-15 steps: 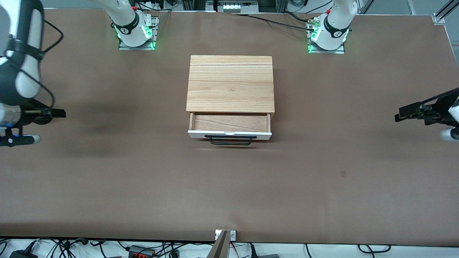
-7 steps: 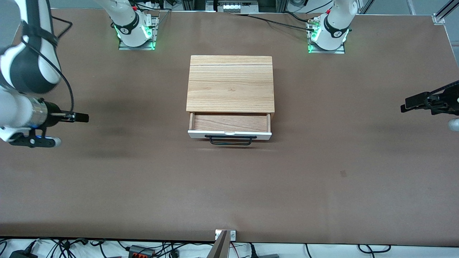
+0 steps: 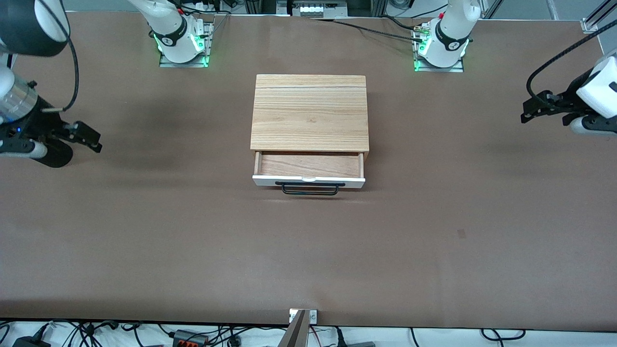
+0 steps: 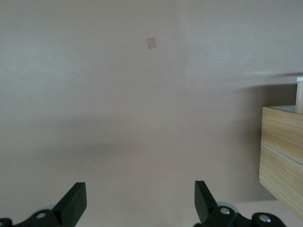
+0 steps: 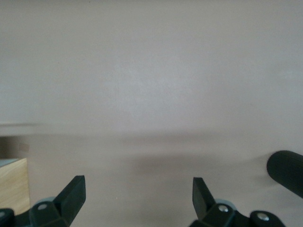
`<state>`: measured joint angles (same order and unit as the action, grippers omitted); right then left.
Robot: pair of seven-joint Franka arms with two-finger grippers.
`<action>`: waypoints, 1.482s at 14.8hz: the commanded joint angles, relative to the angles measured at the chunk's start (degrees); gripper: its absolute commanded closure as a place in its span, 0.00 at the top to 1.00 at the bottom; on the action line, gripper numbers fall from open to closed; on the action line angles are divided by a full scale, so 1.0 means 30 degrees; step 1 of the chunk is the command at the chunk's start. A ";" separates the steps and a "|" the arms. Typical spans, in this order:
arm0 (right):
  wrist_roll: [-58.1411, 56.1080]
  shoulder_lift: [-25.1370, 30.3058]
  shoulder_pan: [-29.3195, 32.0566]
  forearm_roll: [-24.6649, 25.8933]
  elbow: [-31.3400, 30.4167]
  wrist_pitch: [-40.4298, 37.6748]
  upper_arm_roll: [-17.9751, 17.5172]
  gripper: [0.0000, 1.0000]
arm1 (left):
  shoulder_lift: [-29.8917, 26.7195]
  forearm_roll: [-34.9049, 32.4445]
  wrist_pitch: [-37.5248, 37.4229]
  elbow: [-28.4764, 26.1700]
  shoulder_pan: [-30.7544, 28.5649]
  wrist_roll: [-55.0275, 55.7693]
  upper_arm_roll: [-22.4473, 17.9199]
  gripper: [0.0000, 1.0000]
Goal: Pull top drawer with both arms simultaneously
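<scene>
The right gripper [image 3: 89,137] hangs over bare table [image 3: 193,241] at the right arm's end, fingers [image 5: 71,196] spread wide, holding nothing. At mid-table the top drawer [image 3: 309,172] sits partly pulled out of its wooden box [image 3: 309,113]. The left gripper [image 3: 530,108] hangs over the left arm's end, spread wide, holding nothing.

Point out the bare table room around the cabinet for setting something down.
Widest bare patch: the table nearer the front camera than the top drawer handle. Bare strips flank the cabinet, with the open right gripper and open left gripper over their outer ends. Tightest: between cabinet and arm bases.
</scene>
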<state>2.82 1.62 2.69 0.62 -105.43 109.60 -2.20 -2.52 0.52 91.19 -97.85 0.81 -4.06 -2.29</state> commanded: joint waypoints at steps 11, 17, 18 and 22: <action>-0.0559 0.0427 -0.0984 -0.0001 0.1188 -0.3865 0.1668 1.00 | -0.0245 -0.0261 -0.0632 0.0067 0.0288 0.2281 -0.0088 1.00; -0.0531 -0.0422 -0.1396 -0.0029 0.2858 -0.5595 0.1818 1.00 | -0.0158 -0.0319 -0.0514 0.0067 0.0288 0.2438 -0.0117 1.00; -0.0443 -0.0422 -0.1454 -0.0030 0.2829 -0.5595 0.1642 1.00 | -0.0100 -0.0290 -0.0515 0.0067 0.0288 0.2409 -0.0117 1.00; -0.0498 -0.0686 -0.1456 -0.0146 0.2858 -0.5566 0.1756 1.00 | -0.0070 -0.0172 -0.0574 0.0067 0.0229 0.2438 -0.0146 1.00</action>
<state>1.74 0.26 -1.89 0.57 -98.39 94.18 2.71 -2.67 0.52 90.39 -98.15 1.06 2.38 -2.36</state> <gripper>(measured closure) 0.000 0.000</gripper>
